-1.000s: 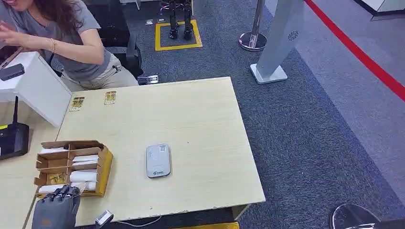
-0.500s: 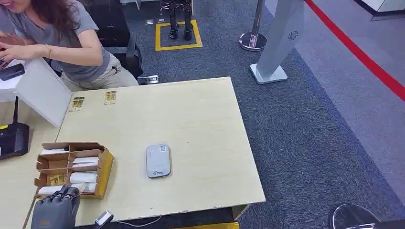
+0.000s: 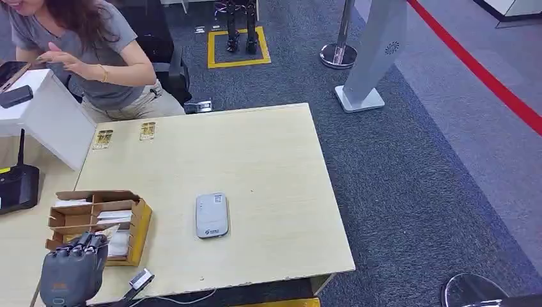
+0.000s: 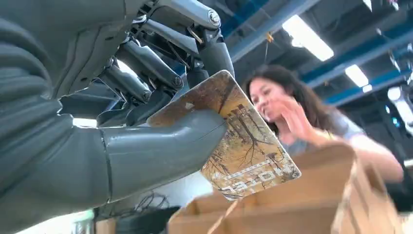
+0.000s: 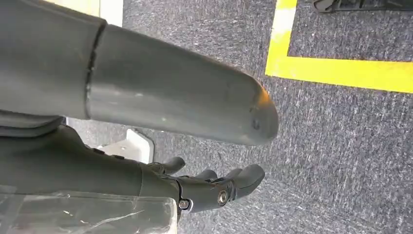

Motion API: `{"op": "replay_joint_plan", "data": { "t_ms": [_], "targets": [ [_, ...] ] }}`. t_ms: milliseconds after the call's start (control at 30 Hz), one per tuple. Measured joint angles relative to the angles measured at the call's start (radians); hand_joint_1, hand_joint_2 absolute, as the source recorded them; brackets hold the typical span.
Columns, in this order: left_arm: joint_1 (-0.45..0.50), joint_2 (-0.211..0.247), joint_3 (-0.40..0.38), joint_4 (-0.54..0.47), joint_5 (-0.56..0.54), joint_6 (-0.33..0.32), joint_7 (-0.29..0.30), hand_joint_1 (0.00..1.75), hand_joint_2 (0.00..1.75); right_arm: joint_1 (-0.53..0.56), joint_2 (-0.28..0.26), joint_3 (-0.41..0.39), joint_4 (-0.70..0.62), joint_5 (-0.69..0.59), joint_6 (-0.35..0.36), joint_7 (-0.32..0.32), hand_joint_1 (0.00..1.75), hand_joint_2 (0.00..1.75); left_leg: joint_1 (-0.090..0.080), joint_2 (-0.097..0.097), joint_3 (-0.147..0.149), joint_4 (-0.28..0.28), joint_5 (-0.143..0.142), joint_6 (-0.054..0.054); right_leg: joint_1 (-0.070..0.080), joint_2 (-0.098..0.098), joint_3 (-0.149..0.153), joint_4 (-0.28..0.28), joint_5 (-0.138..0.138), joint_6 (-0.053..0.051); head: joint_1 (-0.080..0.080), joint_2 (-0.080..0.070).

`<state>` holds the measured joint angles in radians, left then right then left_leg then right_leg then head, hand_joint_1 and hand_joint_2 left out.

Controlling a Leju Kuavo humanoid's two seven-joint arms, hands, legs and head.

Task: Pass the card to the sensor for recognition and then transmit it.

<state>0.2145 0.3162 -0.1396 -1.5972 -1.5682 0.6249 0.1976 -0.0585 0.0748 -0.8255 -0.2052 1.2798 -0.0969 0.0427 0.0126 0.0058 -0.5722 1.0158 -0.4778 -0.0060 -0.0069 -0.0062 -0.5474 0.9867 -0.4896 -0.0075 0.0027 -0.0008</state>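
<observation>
Left hand [image 3: 75, 267] has risen slightly since a second ago, above the near end of the cardboard box [image 3: 142, 220]. Thumb and dark fingers pinch a flat, rounded-corner printed card [image 4: 238, 141]. Glossy grey sensor [image 3: 212, 215] lies on pale woodgrain table [image 3: 268, 173]. Right hand [image 5: 214, 187] hangs over carpet, fingers loosely apart, holding nothing.

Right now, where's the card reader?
In the head view the card reader lies flat near the middle of the table, toward its near edge, right of the cardboard box where the left hand holds a card.
</observation>
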Motion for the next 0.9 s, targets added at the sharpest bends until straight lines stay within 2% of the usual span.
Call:
{"op": "replay_joint_plan", "data": {
  "t_ms": [533, 700, 833, 867, 900],
  "targets": [
    [-0.058, 0.016, 0.022, -0.073, 0.0, 0.002, -0.025, 1.75, 1.75, -0.003, 0.014, -0.008, 0.0, 0.01, 0.004, -0.002, 0.0, 1.75, 0.0, 0.0, 0.0, 0.0, 0.0, 0.0, 0.0, 0.0, 0.0, 0.0, 0.0, 0.0, 0.0, 0.0],
    [-0.148, 0.059, 0.068, -0.053, 0.057, -0.007, -0.057, 1.75, 1.75, -0.007, 0.018, -0.007, 0.001, 0.031, 0.014, -0.004, 0.0, 1.75, 0.001, -0.001, 0.0, 0.0, 0.001, -0.001, 0.0, -0.001, 0.001, 0.0, 0.0, 0.0, 0.0, 0.0],
    [-0.153, 0.062, 0.07, -0.05, 0.06, -0.007, -0.057, 1.75, 1.75, -0.007, 0.018, -0.007, 0.001, 0.031, 0.014, -0.004, 0.0, 1.75, 0.001, -0.001, 0.0, 0.0, 0.001, -0.001, 0.0, -0.001, 0.001, 0.001, 0.0, 0.0, 0.0, 0.0],
    [-0.17, 0.073, 0.082, -0.042, 0.067, -0.007, -0.06, 1.75, 1.75, -0.009, 0.018, -0.007, 0.001, 0.033, 0.014, -0.005, 0.0, 1.75, 0.001, 0.0, 0.001, 0.0, 0.001, -0.001, 0.0, 0.0, 0.001, 0.001, 0.0, -0.001, 0.0, 0.0],
    [-0.24, 0.098, 0.096, 0.02, 0.094, -0.017, -0.094, 1.75, 1.75, -0.01, 0.018, -0.005, 0.002, 0.054, 0.022, -0.002, 0.0, 1.75, 0.002, -0.001, 0.0, 0.0, 0.002, -0.001, 0.0, -0.002, 0.001, 0.001, 0.0, -0.001, 0.001, 0.0]
  ]
}}
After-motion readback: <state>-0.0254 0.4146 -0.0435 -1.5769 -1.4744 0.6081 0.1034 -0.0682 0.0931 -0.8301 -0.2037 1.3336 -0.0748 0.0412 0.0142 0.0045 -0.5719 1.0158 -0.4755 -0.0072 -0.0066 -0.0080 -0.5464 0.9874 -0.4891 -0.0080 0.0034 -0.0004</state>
